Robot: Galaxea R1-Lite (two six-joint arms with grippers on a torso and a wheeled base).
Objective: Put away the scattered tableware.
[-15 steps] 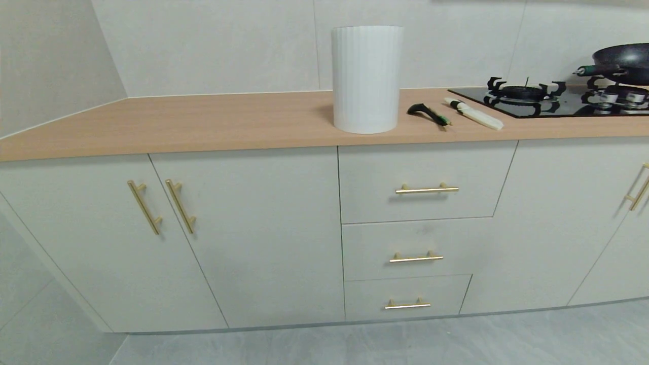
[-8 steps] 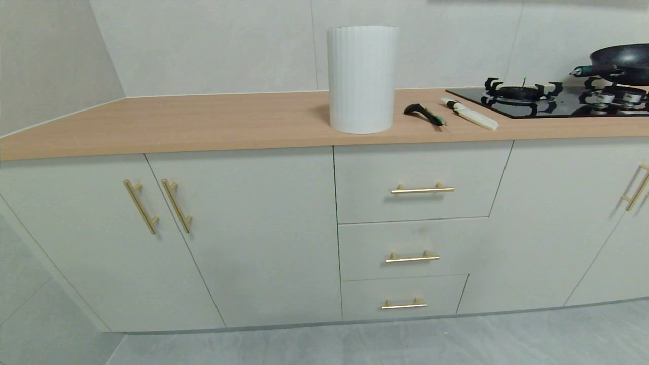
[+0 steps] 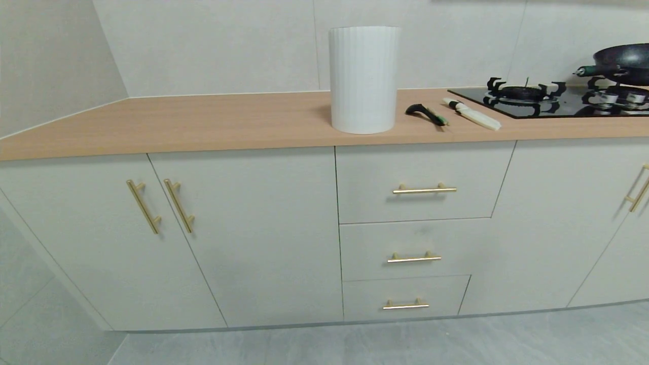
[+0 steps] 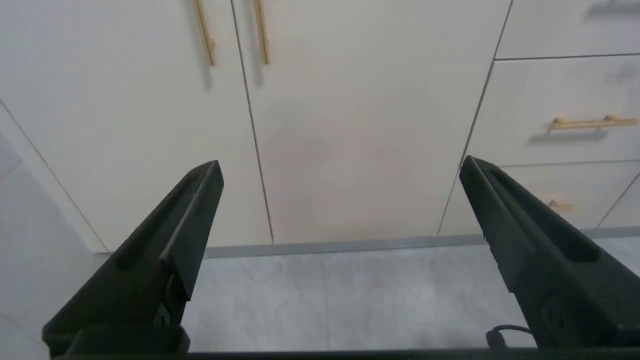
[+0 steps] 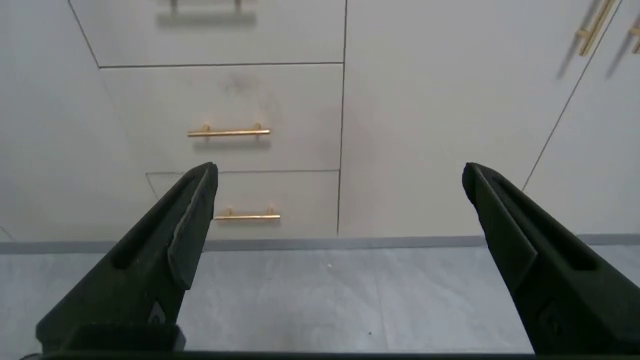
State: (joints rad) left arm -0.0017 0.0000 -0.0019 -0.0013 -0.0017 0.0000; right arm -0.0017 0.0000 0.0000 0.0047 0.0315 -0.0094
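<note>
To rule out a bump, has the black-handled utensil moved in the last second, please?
No; the black-handled utensil keeps its gap from the white canister; the camera shifted.

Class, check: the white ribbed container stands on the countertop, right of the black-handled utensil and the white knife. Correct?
No. The head view shows the white ribbed container on the countertop left of the black-handled utensil and the white knife.
</note>
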